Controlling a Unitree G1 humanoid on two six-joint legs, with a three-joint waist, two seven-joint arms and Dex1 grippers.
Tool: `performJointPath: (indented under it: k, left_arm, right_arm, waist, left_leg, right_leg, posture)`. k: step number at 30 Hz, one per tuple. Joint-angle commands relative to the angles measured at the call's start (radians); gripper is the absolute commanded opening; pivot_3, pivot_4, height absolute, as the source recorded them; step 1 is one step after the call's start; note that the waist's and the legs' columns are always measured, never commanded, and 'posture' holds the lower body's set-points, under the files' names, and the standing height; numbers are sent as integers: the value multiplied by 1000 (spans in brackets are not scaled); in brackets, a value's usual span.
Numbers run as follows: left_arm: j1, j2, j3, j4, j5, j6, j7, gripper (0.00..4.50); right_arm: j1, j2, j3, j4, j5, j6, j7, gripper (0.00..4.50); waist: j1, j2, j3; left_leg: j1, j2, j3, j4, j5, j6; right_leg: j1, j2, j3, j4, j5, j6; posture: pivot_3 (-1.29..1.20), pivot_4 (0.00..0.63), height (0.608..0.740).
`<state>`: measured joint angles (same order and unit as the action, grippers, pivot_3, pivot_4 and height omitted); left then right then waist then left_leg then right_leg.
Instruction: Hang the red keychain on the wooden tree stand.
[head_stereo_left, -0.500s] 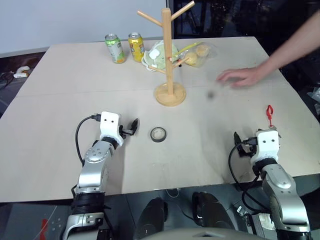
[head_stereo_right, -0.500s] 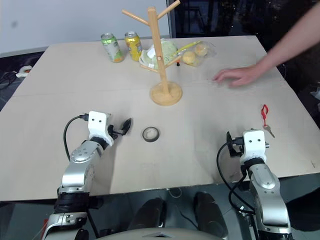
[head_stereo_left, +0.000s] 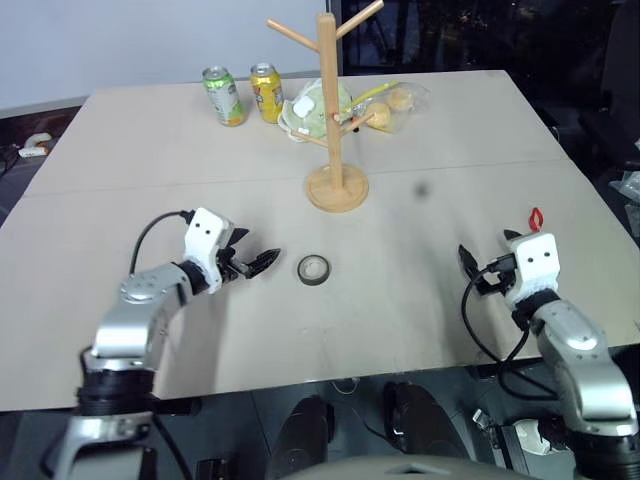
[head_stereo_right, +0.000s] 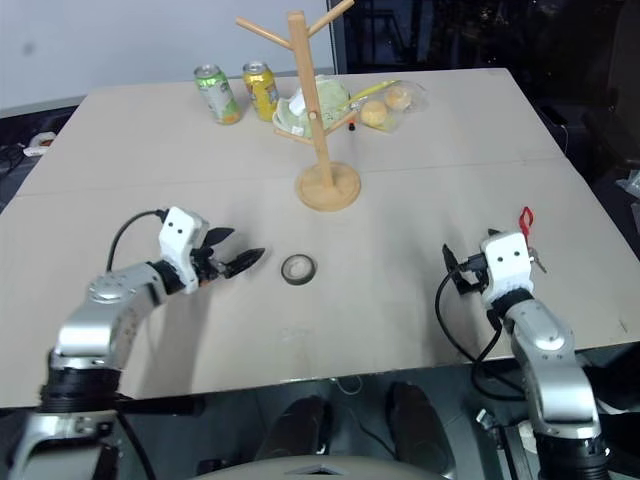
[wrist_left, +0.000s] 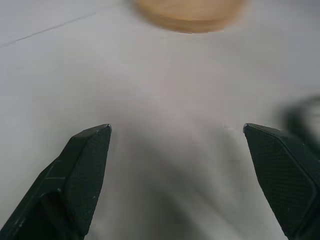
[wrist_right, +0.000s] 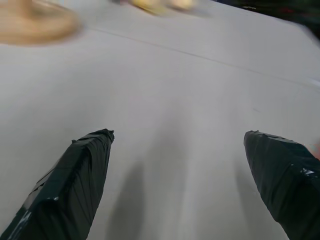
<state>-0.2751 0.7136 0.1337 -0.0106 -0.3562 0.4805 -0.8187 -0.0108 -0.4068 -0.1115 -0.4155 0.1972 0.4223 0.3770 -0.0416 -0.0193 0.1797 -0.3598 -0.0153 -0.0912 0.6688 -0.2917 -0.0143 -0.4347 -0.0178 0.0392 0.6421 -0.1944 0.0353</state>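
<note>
The wooden tree stand (head_stereo_left: 329, 104) rises at the middle of the table toward the back, on its round base (wrist_left: 190, 12). Only the top loop of the red keychain (head_stereo_left: 536, 216) shows, flat on the table at the right, just behind my right wrist's white block. My right gripper (head_stereo_left: 472, 272) hovers low over the table to the left of the keychain, open and empty. My left gripper (head_stereo_left: 253, 262) is open and empty too, and it points right toward a black tape roll (head_stereo_left: 313, 268). Both wrist views show wide-spread fingers (wrist_right: 75, 175) over bare table.
Two drink cans (head_stereo_left: 222, 95) stand at the back left. Behind the stand lie a green-and-white bundle (head_stereo_left: 318, 110) and a clear bag of yellow fruit (head_stereo_left: 392, 100). The table's right edge (head_stereo_left: 610, 215) runs close to the keychain.
The person's hand and arm have left the table at the right. My left elbow has swung out to the left. My right gripper has risen, and its wrist now covers most of the keychain.
</note>
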Motion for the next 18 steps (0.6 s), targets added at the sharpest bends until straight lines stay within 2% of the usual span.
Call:
performJointPath:
  k: [1, 5, 8, 13, 18]
  left_arm:
    - [-101, 88, -49, -49, -52, 57, -166, 4388]
    - [-184, 137, -160, -36, -4, 39, -282, 4388]
    - [-229, 132, -241, 1, 55, -4, -319, 4388]
    - [-269, 97, -335, 101, 162, -124, -333, 4388]
    - [-289, 55, -375, 215, 238, -239, -334, 4388]
  right_arm:
    - [-55, -102, -16, -72, 168, 66, 206, 4500]
    - [-99, -196, 2, -115, 312, 133, 368, 4500]
    - [-131, -244, 45, -150, 347, 142, 439, 4500]
    - [-180, -255, 101, -186, 359, 158, 446, 4500]
    - [-184, -252, 97, -210, 369, 175, 420, 4500]
  waist:
    - [4, 1, 1]
    - [1, 1, 1]
    - [-1, 0, 1]
    - [1, 0, 2]
    - [7, 0, 2]
  left_leg:
    - [0, 0, 0, 0, 0, 0]
    - [0, 0, 0, 0, 0, 1]
    - [-1, 0, 0, 0, -1, 2]
    - [-1, 0, 1, 0, -1, 2]
    - [-1, 0, 0, 1, -1, 2]
  right_leg:
    - [0, 0, 0, 0, 0, 0]
    - [0, 0, 0, -1, 0, 0]
    - [0, 0, 0, -1, 0, 0]
    - [0, 1, 0, -1, 0, 0]
    - [0, 0, 0, -1, 0, 0]
  posture:
    - [0, 150, 740]
    - [0, 150, 740]
    - [0, 150, 740]
    - [0, 150, 740]
    - [0, 150, 740]
